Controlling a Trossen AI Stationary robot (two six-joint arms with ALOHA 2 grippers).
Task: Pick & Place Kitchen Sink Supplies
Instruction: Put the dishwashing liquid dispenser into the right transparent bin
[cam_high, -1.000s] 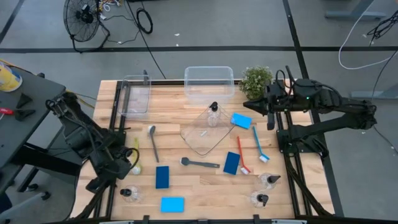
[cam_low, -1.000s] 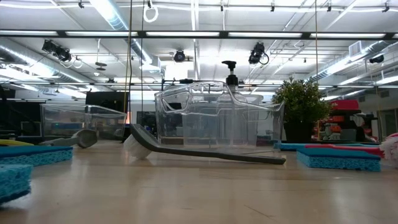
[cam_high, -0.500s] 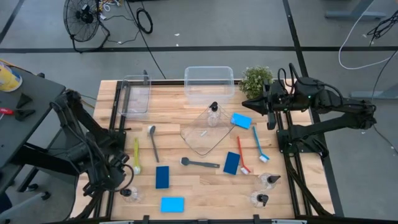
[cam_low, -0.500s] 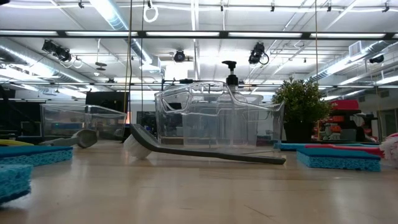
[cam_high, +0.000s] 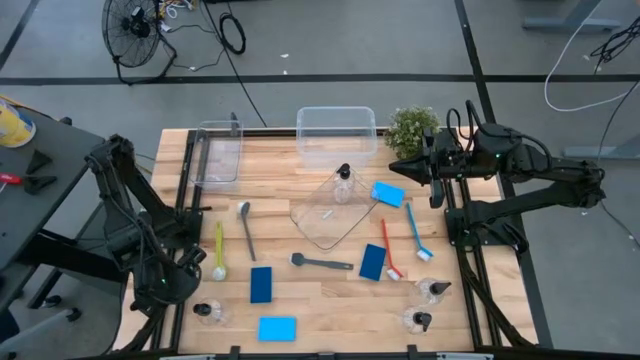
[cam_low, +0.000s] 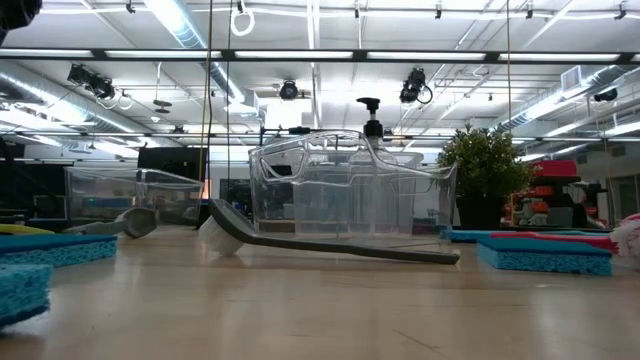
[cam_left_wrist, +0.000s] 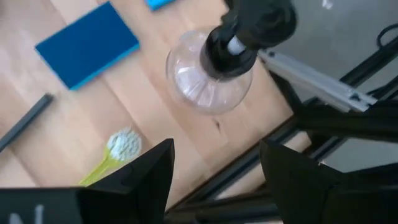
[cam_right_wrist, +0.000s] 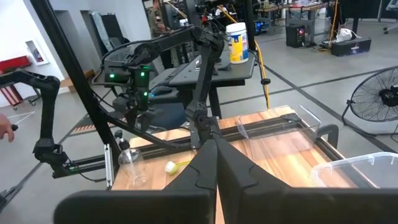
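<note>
My left gripper (cam_high: 168, 286) is open at the table's near-left corner, above and just left of a clear pump bottle (cam_high: 204, 312), which stands under it in the left wrist view (cam_left_wrist: 208, 71). A yellow-green brush (cam_high: 219, 250), a grey brush (cam_high: 246, 228), a black brush (cam_high: 320, 263) and a dark-blue sponge (cam_high: 261, 284) lie flat on the wood. My right gripper (cam_high: 405, 168) is shut, hovering at the far right beside the plant, above a light-blue sponge (cam_high: 388, 193). Another bottle (cam_high: 343, 183) stands on the clear tray (cam_high: 318, 222).
Two clear bins (cam_high: 220, 155) (cam_high: 336, 135) and a potted plant (cam_high: 412, 128) line the far edge. On the right lie a red brush (cam_high: 388, 250), a blue brush (cam_high: 415, 232), a dark-blue sponge (cam_high: 373, 262) and two bottles (cam_high: 432, 290) (cam_high: 418, 320). A light-blue sponge (cam_high: 277, 328) lies at the near edge.
My left arm has come down lower over the table's near-left corner. The things on the table lie as before.
</note>
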